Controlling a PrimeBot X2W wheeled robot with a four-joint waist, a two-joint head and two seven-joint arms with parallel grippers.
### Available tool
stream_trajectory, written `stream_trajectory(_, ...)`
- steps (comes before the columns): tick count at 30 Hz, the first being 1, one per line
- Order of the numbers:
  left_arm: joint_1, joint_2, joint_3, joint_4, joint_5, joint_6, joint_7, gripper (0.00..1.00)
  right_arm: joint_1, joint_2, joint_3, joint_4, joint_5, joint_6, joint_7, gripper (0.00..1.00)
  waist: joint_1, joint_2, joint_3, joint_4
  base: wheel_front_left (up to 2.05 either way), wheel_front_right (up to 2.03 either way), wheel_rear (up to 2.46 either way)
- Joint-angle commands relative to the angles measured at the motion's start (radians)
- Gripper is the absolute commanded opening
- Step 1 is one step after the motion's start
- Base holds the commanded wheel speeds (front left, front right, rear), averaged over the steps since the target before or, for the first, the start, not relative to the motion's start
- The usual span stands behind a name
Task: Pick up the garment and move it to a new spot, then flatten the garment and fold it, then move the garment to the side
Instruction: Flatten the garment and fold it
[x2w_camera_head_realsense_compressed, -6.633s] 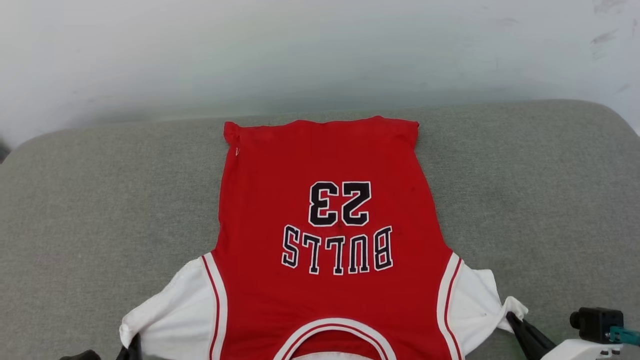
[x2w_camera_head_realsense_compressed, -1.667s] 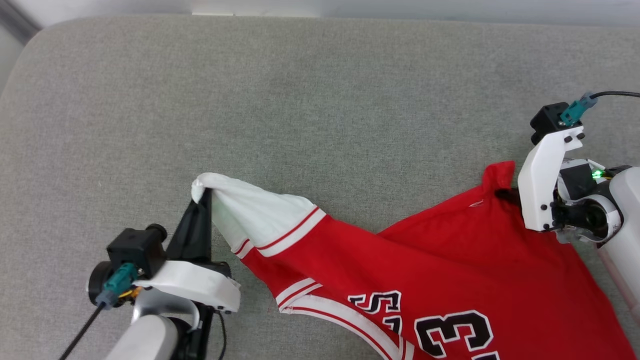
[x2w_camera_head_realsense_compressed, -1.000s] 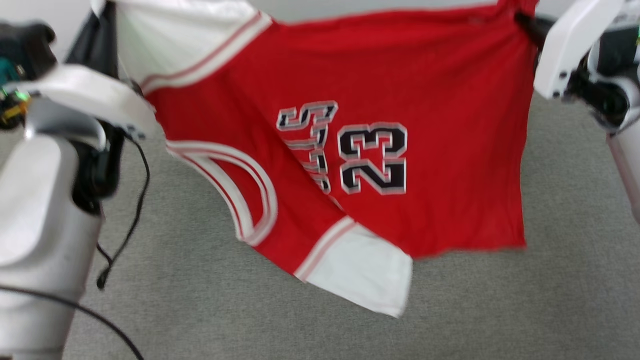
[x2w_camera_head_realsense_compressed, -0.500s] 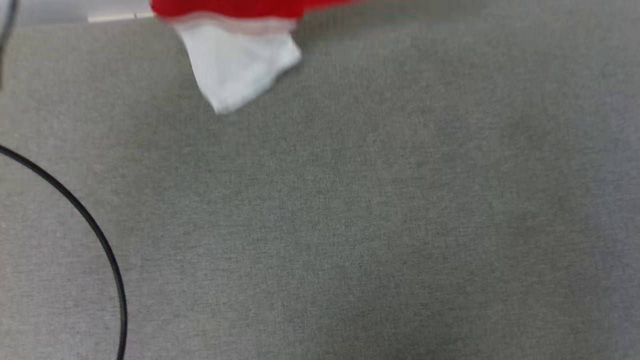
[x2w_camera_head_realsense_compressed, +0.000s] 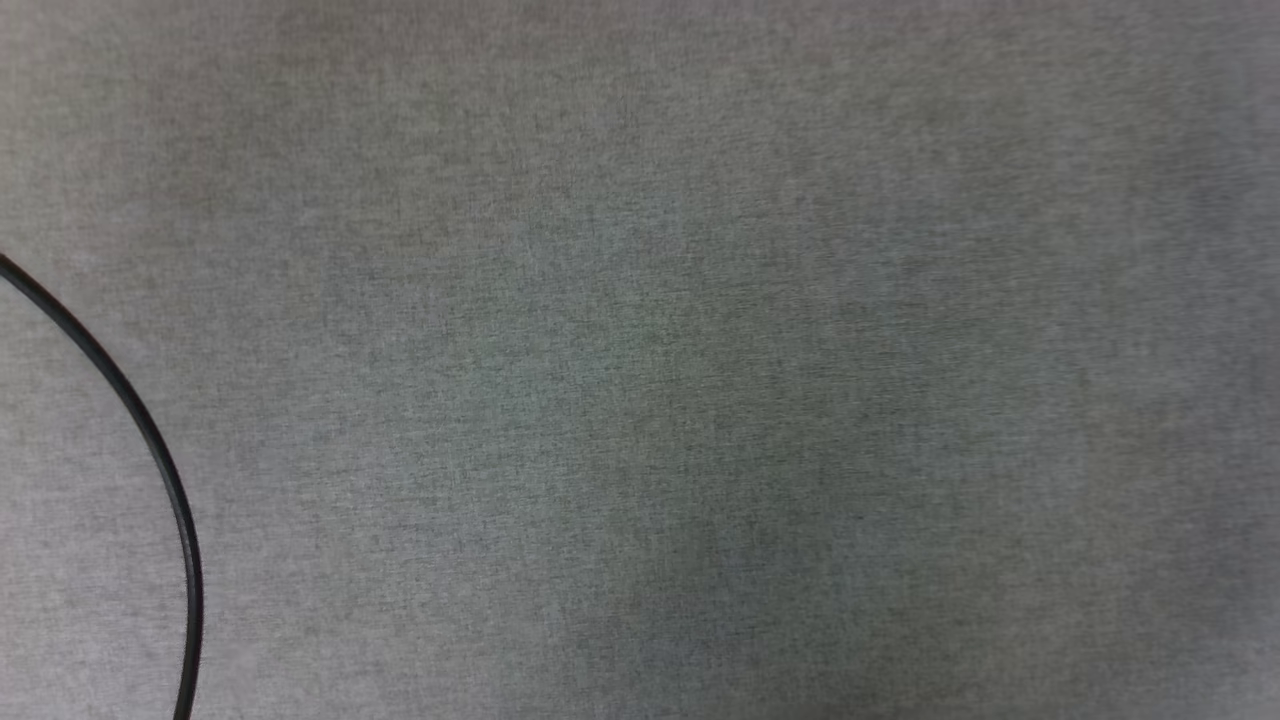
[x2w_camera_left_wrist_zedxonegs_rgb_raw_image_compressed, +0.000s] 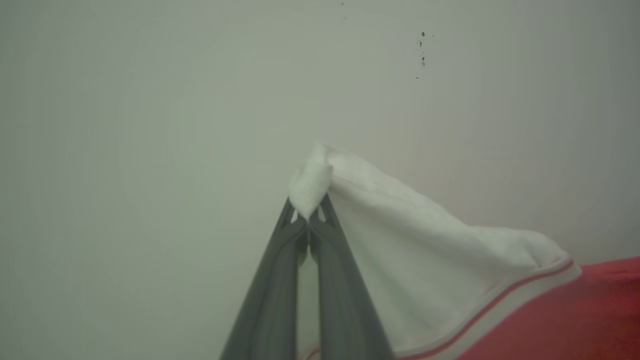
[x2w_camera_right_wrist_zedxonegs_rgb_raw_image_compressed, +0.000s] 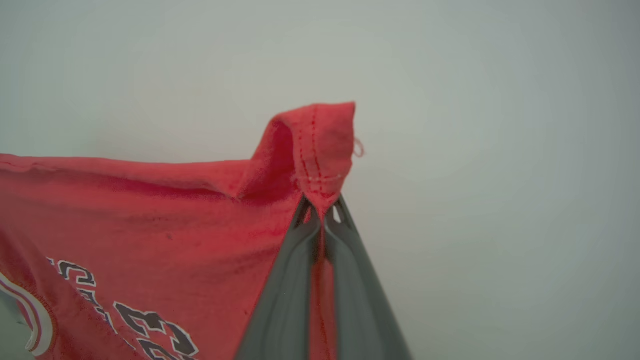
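Each gripper (x2w_camera_left_wrist_zedxonegs_rgb_raw_image_compressed: 308, 222) (x2w_camera_right_wrist_zedxonegs_rgb_raw_image_compressed: 322, 215) pinches a garment (x2w_camera_right_wrist_zedxonegs_rgb_raw_image_compressed: 150, 200) corner (white, red).

Garment: we see a soft athletic garment (x2w_camera_right_wrist_zedxonegs_rgb_raw_image_compressed: 150, 210), bright red in the body with a white sleeve panel.
Trim: we note a thin red-and-white stripe where the white panel meets the red cloth.
Print: we make out dark characters edged in white low on the red body, partly cut off.
Pose: we find it held up by two corners, the cloth draping away from each.
White corner: we see its bunched tip pinched in the closed left pincer (x2w_camera_left_wrist_zedxonegs_rgb_raw_image_compressed: 306, 220).
Red corner: we see a stitched hem corner, folded over, clamped in the closed right pincer (x2w_camera_right_wrist_zedxonegs_rgb_raw_image_compressed: 322, 216).
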Motion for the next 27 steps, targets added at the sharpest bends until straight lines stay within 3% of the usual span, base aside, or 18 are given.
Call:
stream_trajectory(1,0.004,-0.001,0.001,0.011,-0.009,-0.008,-0.011,0.0,-0.004,-0.003,0.007,0.01,0.007,-0.001,-0.008,0.0,-0.0002,0.0,0.023,0.011,0.0,0.0,0.0)
stream_trajectory(8,0.116,-0.022,-0.011,0.088,-0.031,-0.045,-0.045,0.0,0.111,0.012,0.09,0.056,0.068,-0.001,-0.024,0.0,-0.0002,0.0,-0.002,0.017,0.0,0.0,0.0)
stream_trajectory(15,0.337,-0.028,-0.017,0.117,-0.063,-0.077,-0.075,0.0,0.331,-0.01,0.208,0.051,0.13,-0.001,-0.051,0.0,-0.0002,0.0,-0.11,0.029,0.0,0.0,0.0)
stream_trajectory(23,0.719,-0.033,0.041,0.018,-0.139,-0.081,-0.092,0.0,0.619,-0.047,0.305,0.01,0.23,-0.001,-0.09,0.0,-0.0002,0.0,-0.268,0.037,0.0,0.0,0.0)
stream_trajectory(27,0.957,-0.033,0.096,-0.101,-0.177,-0.049,-0.095,0.0,0.75,-0.058,0.332,-0.017,0.274,-0.001,-0.112,0.0,-0.0002,0.0,-0.338,0.037,0.0,0.0,0.0)
